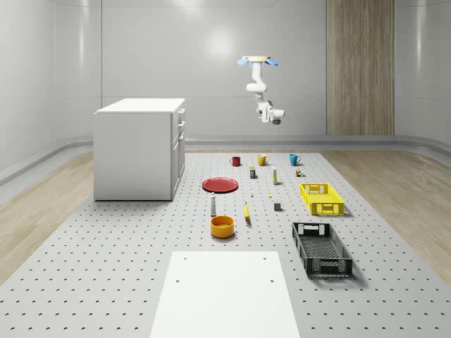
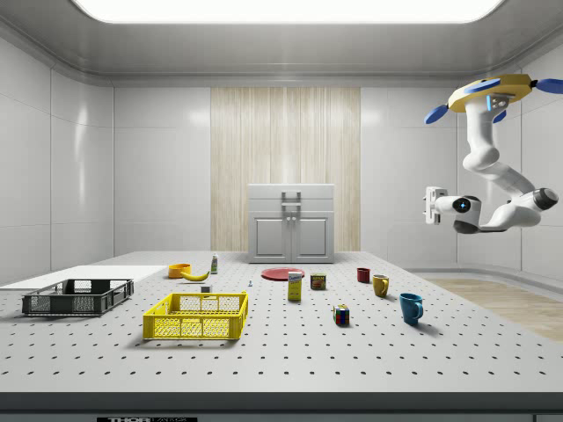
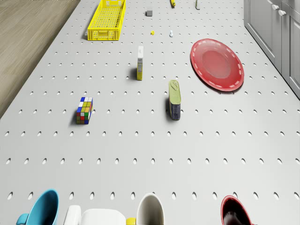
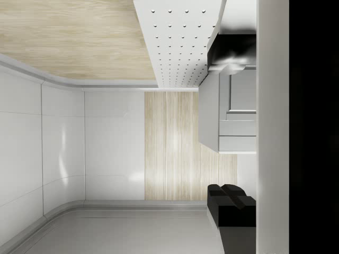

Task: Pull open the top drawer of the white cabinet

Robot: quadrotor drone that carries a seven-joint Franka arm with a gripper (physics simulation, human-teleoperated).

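- Nearest the whole-scene camera, on the worktop (image 1: pixel 106 282), I see the black crate (image 1: pixel 321 248) and, beyond it, the yellow crate (image 1: pixel 322 198); both look empty, as does the orange bowl (image 1: pixel 222 226).
- Past the red plate (image 1: pixel 220 184), three mugs sit in a row; my drone (image 1: pixel 258 61) hovers high above them.
- Its jaws (image 2: pixel 429 206) hang in mid-air; I cannot tell apart or together.
- Farther left stands the white cabinet (image 1: pixel 137 149), well apart from the arm. I judge its top drawer (image 2: pixel 291 193) rigid and smooth-sliding; take its small handle.

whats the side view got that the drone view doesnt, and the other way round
Side view alone: the drone hovering high at that view's right, its claw level with the white cabinet's top drawer, and the black crate. Drone view alone: the tiny yellow piece near the grey block. Both: red plate, yellow crate, puzzle cube.
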